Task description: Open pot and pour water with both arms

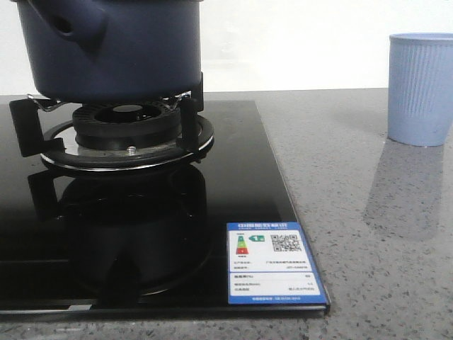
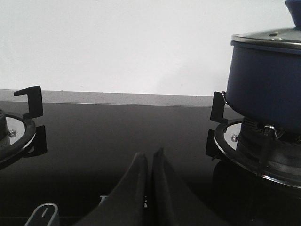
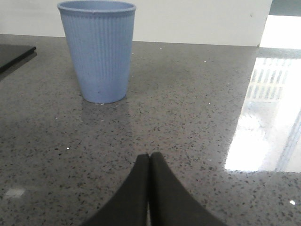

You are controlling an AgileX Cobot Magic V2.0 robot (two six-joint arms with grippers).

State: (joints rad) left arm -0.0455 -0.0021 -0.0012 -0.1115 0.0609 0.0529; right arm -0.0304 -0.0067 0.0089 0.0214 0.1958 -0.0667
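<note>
Both end effectors, left point(image 2: 150, 157) and right point(image 3: 149, 160), pressed together; grey speckled countertop point(image 3: 188, 108), black glass hob point(image 1: 248, 163).

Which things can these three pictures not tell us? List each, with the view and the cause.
1. Whether the pot holds water: the front view's top edge cuts it off, and the lid covers it in the left wrist view.
2. The lid's knob: cropped at the left wrist view's corner.
3. The label text: too small, front view.
4. The cup contents: hidden by its wall.
</note>
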